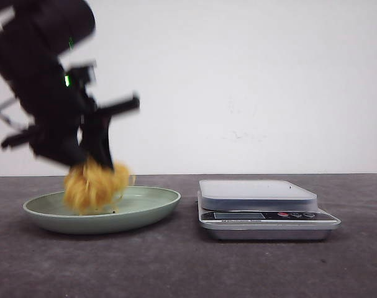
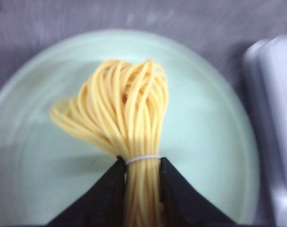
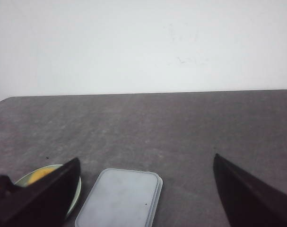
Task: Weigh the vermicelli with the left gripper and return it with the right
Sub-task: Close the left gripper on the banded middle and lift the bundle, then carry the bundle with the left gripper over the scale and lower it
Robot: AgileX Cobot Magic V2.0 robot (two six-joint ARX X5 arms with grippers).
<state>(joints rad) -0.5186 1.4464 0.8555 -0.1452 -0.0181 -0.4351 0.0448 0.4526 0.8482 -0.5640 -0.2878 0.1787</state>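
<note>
Bare grey desk (image 1: pixel 176 267) fills the lower part of the front view, with open surface running along the whole bottom edge. Behind it, in the lower left, sits a pale green plate (image 1: pixel 151 208), and to the lower right of centre stands a kitchen scale (image 1: pixel 263 208) with a clear flat platform; a narrow strip of desk separates the plate's rim from the scale's near side.

At the upper left, the left end effector (image 1: pixel 95 162) reaches down, blurred, and is clamped on the vermicelli (image 1: pixel 94 185), a yellow-orange clump hanging over the left half of the plate, its underside at about rim height. Whether it touches the plate cannot be told. In the left wrist view the two dark fingers (image 2: pixel 110 189) pinch the strands (image 2: pixel 129 113) just below a thin white tie, the looped end fanning out above the plate's floor (image 2: pixel 204 142), well inside the rim.

The right end effector (image 3: pixel 143 189) has its fingers spread wide apart, holding nothing. Between them lie the scale's platform (image 3: pixel 119 198) and open desk (image 3: pixel 181 132); the plate's edge (image 3: pixel 76 191) shows at lower left.
</note>
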